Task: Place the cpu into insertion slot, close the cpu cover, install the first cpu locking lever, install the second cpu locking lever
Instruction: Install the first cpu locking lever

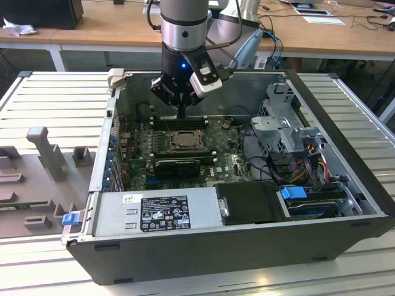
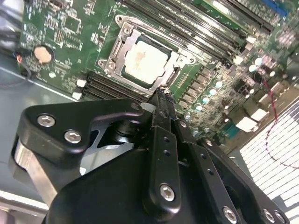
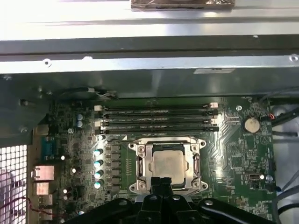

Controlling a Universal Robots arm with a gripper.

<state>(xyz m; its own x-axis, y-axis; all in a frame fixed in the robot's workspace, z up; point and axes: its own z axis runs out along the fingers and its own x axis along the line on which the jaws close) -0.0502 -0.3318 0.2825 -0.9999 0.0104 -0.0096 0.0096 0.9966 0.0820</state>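
Your hand (image 3: 161, 181) has its fingers pressed together into one narrow tip, pinching nothing. That tip hovers above the board near the socket (image 3: 132, 147), which has memory slots (image 3: 156, 119) on both sides. The chip (image 3: 167, 164) lies flat in the socket, its pale top showing through the window of the cover (image 3: 145, 161), which looks folded down around it. So placing and closing seem done, and judging by where the tip stands, you are at the locking levers. I cannot tell from these views whether either lever is latched, or whether the tip touches one. This step calls for a small, steady push against a thin lever, kept clear of the chip's top and of the board parts crowding just beside the socket.
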